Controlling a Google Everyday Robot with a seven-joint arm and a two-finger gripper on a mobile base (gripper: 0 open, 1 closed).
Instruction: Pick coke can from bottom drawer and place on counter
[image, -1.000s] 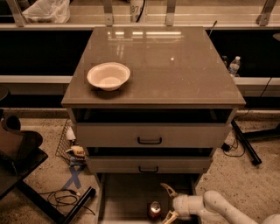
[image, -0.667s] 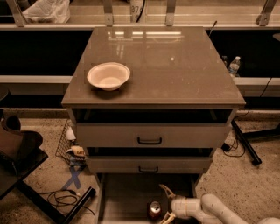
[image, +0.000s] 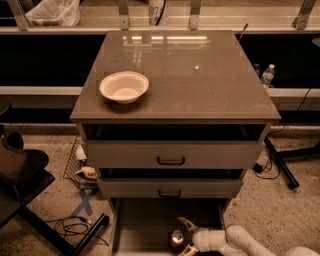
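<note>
We are losing the front of the bottom drawer (image: 145, 226) and the lower finger of the gripper (image: 181, 237), beside the coke can (image: 175, 240), to the bottom edge.

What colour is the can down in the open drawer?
The coke can is red, silver-topped, in the camera view; the gripper is beside it.

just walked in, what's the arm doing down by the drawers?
The robot's arm reaches in from the lower right, with its claw down in the pulled-out bottom drawer. The claw is open, its fingers spread on either side of the coke can, which stands upright on the drawer floor and is not lifted yet. On the counter above, a white bowl sits near the front left.
</note>
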